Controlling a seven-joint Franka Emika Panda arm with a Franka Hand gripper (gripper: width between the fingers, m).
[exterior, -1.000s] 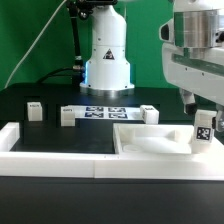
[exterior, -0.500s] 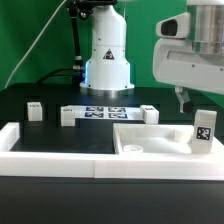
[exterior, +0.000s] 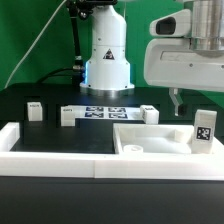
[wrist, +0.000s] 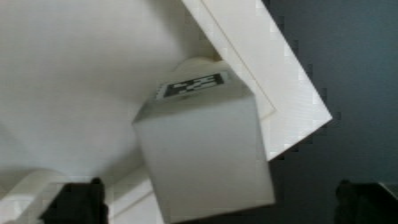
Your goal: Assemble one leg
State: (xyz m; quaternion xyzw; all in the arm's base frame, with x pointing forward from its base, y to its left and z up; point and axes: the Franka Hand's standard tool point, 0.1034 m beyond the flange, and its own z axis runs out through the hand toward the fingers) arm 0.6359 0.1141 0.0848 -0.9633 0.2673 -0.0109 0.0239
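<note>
On the panel at the exterior view's right, leg stands upright and free, jaws spread above it; seating looks unfinished, next likely another grip on this leg to turn it.

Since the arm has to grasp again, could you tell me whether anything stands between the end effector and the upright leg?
Nothing visible does: the end effector hangs above the leg on the panel, with only open air between.
</note>
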